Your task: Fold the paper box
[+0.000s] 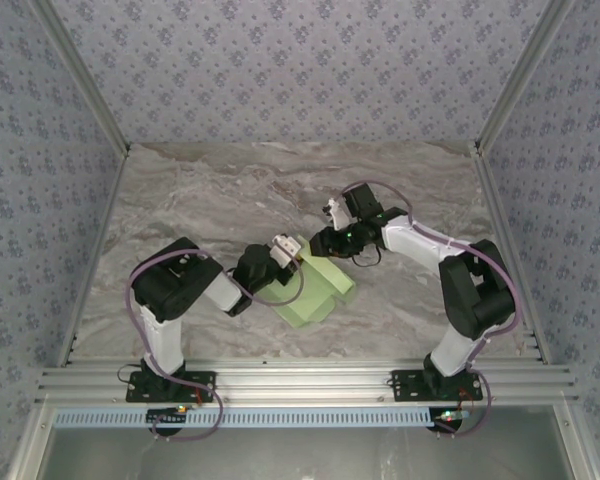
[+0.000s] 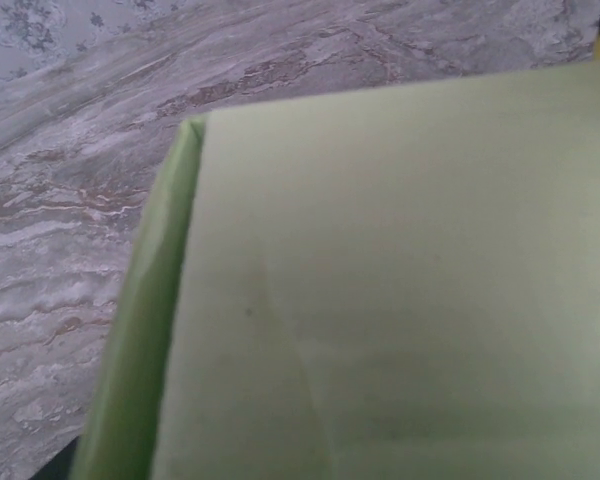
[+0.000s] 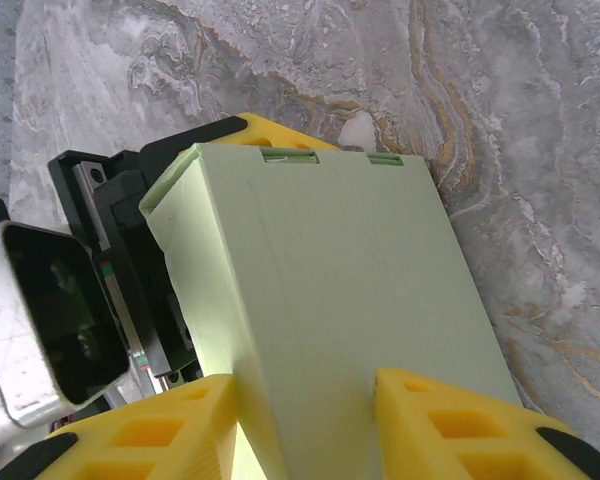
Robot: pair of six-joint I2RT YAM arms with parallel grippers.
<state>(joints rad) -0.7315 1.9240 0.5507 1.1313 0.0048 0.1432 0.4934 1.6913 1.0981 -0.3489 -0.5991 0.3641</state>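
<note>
The paper box (image 1: 315, 285) is a pale green, part-folded shape lying on the table between both arms. My right gripper (image 1: 325, 243) reaches it from the far right. In the right wrist view its yellow fingers (image 3: 450, 420) are on both sides of the box (image 3: 330, 280), and the gripper (image 3: 305, 385) is still closing on it. My left gripper (image 1: 288, 250) is at the box's far left end; one of its yellow fingers (image 3: 230, 132) shows behind that end. In the left wrist view the box's flat face (image 2: 400, 280) hides the jaws.
The marble-patterned table (image 1: 230, 190) has free room behind and to both sides of the box. Patterned walls (image 1: 40, 180) close it in on three sides. An aluminium rail (image 1: 300, 380) carrying the arm bases runs along the near edge.
</note>
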